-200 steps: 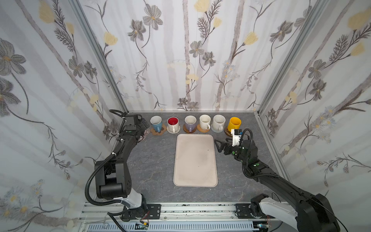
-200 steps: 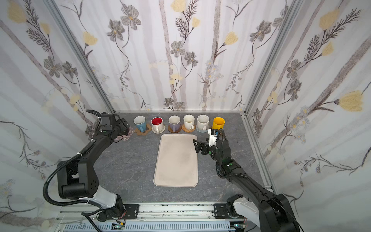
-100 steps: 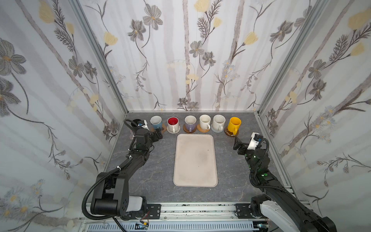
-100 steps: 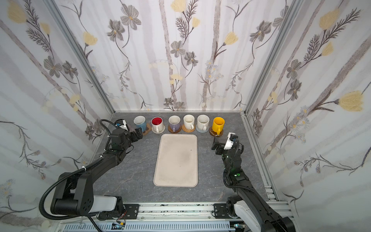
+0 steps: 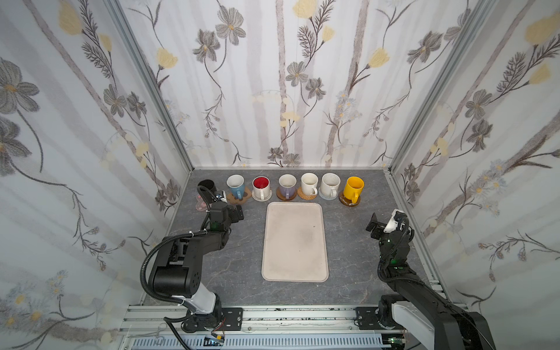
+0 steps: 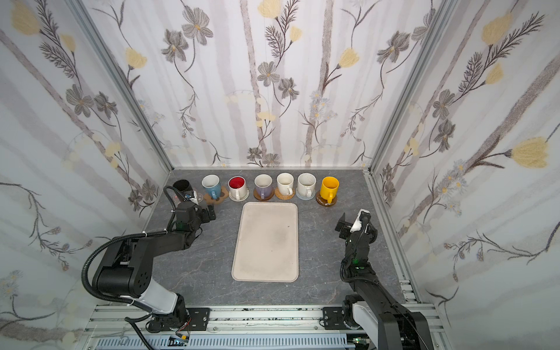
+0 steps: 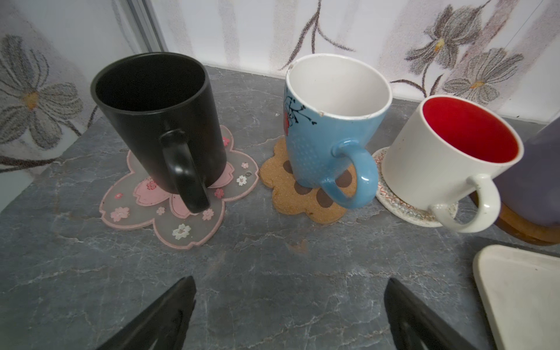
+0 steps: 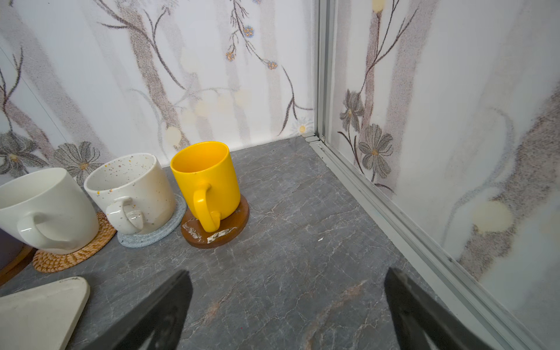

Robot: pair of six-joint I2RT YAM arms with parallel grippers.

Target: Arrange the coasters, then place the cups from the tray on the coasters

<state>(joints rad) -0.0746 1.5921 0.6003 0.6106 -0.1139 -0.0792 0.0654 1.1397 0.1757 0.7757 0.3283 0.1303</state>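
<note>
Evidently the placing is all but done: the tray (image 5: 295, 242) lies bare mid-table and the seven cups stand upright in a row along the back wall, each on one of the coasters. The left gripper (image 5: 235, 213) sits just in front of the row's left end and the right gripper (image 5: 375, 224) hangs near the right wall. Both have their jaws spread wide and hold nothing. What seems left is a clean retreat, and that calls for drawing each arm straight back toward its base, since every handle points at the arms and a sideways sweep could catch one. The left arm needs the most care. The black mug (image 7: 157, 115) stands toward the far side of the pink flower coaster (image 7: 169, 212), and the light blue mug (image 7: 330, 121) stands toward the far side of the brown paw coaster (image 7: 285, 194). On the right, the yellow mug (image 8: 206, 178) stands off-centre on the amber disc (image 8: 218, 236), its handle reaching toward the disc's near edge, though well apart from the jaws.
</note>
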